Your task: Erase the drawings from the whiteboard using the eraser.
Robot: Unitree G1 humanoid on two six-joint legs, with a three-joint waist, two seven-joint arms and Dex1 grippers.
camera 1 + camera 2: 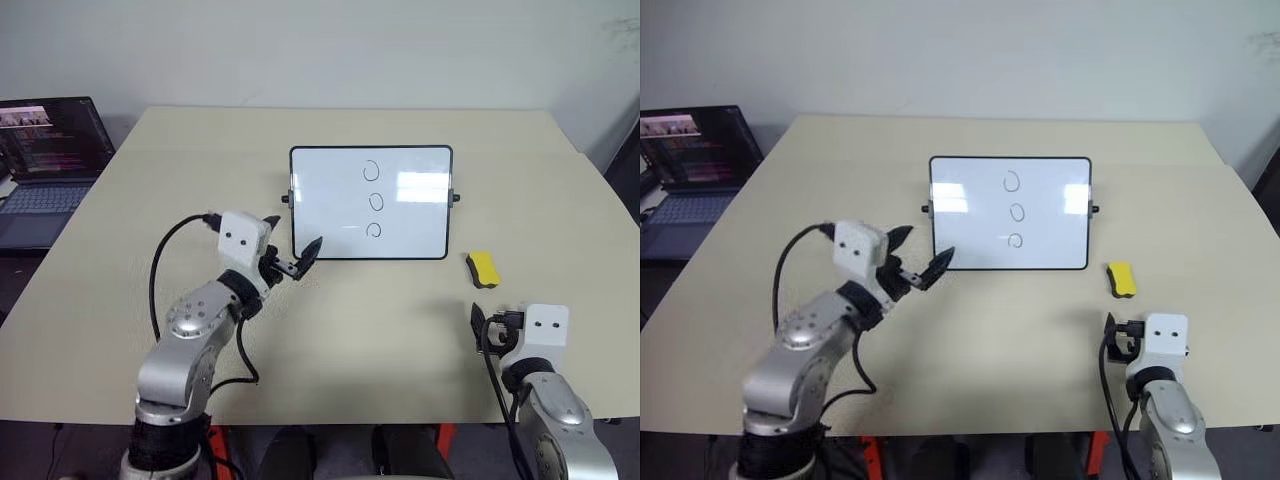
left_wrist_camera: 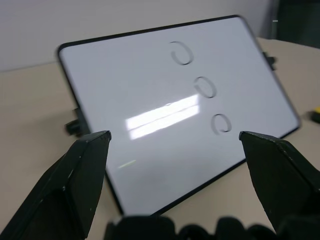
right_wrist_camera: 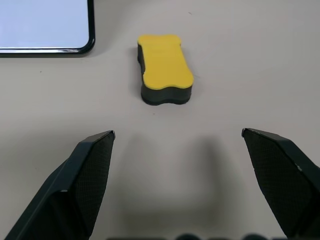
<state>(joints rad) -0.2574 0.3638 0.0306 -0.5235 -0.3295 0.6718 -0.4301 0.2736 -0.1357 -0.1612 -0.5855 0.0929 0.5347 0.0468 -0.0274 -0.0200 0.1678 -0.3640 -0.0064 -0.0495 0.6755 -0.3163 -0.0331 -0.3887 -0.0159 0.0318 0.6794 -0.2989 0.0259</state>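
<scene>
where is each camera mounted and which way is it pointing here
Head pair (left and right eye): on the head, looking forward and down over the table, whiteboard, eraser and laptop; both arms show, left gripper and right gripper.
Left wrist: on the left arm, looking along its open fingers at the whiteboard and its three drawings.
Right wrist: on the right arm, looking along its open fingers at the eraser and a board corner.
Shared: whiteboard and eraser appear in all views.

The white rectangular whiteboard (image 1: 371, 203) gleams glossy, the matt beige counter (image 1: 350, 330) looks smooth, and the yellow block eraser (image 3: 164, 68) looks matt plastic.
</scene>
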